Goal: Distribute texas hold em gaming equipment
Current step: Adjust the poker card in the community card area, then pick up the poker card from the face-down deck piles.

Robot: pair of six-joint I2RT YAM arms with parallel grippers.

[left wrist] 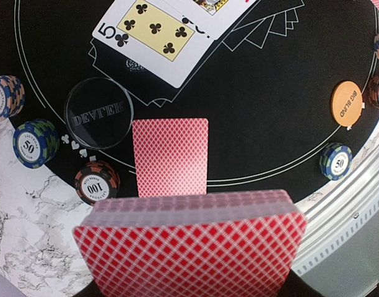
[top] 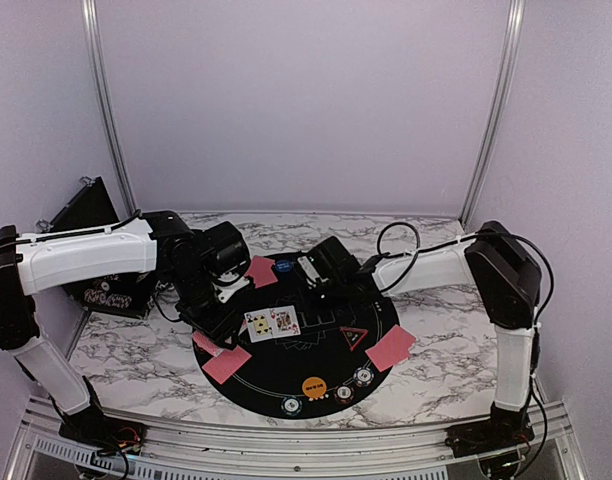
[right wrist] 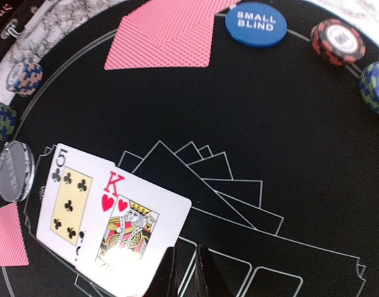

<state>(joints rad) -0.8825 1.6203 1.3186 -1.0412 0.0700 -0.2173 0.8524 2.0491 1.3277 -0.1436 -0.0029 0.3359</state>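
- Counter (top: 136, 350): white marble-pattern top.
- Mat (top: 276, 368): large, round, matt black, printed with white card outlines.
- Left arm (top: 86, 255): white shell, black wrist, reaching over the mat's left edge. The left jaws clamp a thick deck (left wrist: 189, 247) of red lattice-backed cards above that edge.
- Right arm (top: 436, 268): elbow raised, forearm low across the mat's far right. The right jaws are all but closed and empty, tips just beside the king.
- Five of clubs (right wrist: 70, 198) and king of hearts (right wrist: 130, 226): glossy, face up, overlapping at the mat's centre.
- Face-down card (left wrist: 170, 158): flat on the mat's left part.
- Dealer disc (left wrist: 99, 113): clear plastic, on the mat's left part.
- Orange disc (left wrist: 346, 103): on the mat's near rim.
- Blue disc (right wrist: 255, 25): on the mat's far part.
- Red triangle (top: 353, 336): right of the mat's centre.
- Chips (left wrist: 96, 181): small striped stacks, on the mat's rim.
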